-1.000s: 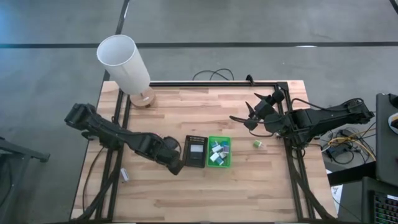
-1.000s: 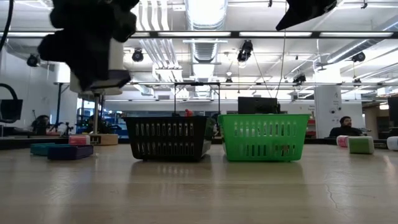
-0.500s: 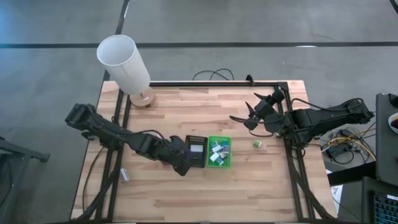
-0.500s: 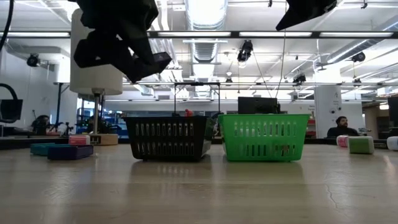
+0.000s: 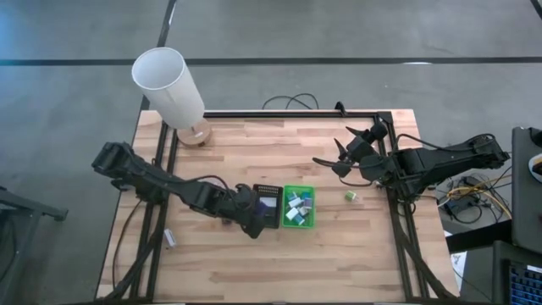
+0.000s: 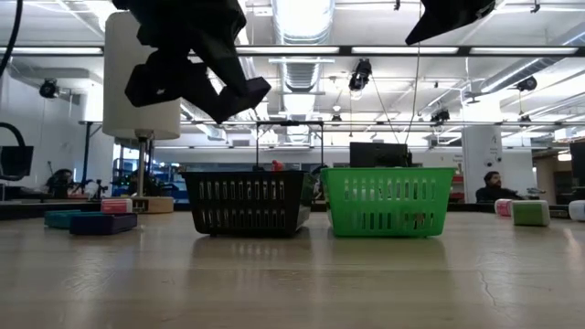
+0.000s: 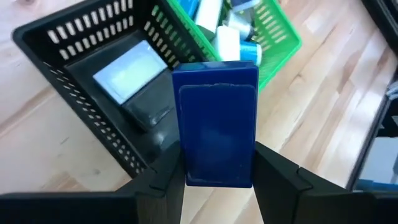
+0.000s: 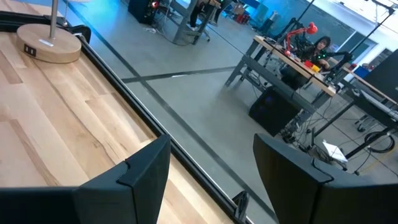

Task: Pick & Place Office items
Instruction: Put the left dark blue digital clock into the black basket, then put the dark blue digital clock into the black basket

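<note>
A white lampshade (image 5: 168, 85) leans on a round wooden base (image 5: 194, 134) at the table's far left corner. Mid-table, a black basket (image 5: 268, 206) and a green basket (image 5: 298, 207) sit side by side, touching. A person (image 6: 494, 186) sits in the room far behind the wooden table (image 5: 279, 267).

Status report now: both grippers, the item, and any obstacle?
Left gripper shut on dark-blue rectangle, above black basket. Right gripper open, waiting at table's right. Nothing in the way.
</note>
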Robot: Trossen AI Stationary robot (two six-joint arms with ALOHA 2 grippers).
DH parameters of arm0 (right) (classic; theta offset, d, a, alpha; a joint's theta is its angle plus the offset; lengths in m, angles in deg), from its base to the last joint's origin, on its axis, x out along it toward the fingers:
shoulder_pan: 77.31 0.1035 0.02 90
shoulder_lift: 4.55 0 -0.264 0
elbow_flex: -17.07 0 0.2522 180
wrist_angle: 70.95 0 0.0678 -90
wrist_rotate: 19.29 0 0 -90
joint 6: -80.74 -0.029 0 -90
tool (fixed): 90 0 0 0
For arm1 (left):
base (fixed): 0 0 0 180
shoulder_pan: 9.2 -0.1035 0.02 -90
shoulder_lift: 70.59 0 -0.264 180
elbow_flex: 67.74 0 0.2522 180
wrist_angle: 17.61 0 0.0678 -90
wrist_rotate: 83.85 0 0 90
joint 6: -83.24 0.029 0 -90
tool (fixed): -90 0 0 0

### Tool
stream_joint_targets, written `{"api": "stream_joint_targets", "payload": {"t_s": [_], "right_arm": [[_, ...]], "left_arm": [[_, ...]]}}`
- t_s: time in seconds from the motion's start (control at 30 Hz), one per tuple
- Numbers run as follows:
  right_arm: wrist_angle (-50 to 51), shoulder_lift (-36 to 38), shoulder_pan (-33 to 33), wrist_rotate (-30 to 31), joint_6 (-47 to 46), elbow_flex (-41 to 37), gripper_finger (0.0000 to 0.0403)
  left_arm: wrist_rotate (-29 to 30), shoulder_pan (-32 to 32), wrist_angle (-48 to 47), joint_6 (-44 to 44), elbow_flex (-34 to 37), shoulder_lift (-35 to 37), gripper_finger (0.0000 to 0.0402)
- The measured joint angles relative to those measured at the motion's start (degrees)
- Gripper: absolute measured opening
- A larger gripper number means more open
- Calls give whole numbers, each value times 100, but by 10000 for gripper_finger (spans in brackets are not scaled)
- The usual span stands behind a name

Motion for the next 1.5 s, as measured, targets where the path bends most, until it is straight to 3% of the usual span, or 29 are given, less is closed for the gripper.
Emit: {"api": "stream_joint_targets", "payload": {"t_s": [0.13, 0.3, 0.43, 0.63, 0.77, 1.0, 1.5], "right_arm": [[-2, 0, 0, 0, -14, 0, 228], [-2, 0, 0, -2, -13, 0, 228], [-2, 0, 0, -2, -13, 0, 228], [0, 0, 0, -4, -13, 0, 228], [-2, 0, 0, -7, -13, 0, 228], [-2, 0, 0, -9, -13, 0, 228], [0, 0, 0, -63, -209, 0, 228]], "left_arm": [[8, -38, -14, 0, 0, -7, 154], [5, -36, -6, -24, 0, -7, 250], [6, -36, 7, -24, 0, -7, 281], [-74, -37, -81, 91, 0, -7, 268], [-321, -54, -725, 58, 0, -7, 253], [-499, -56, -2008, -956, 0, -7, 243], [-1277, -58, -2209, -1776, 405, -11, 232]]}}
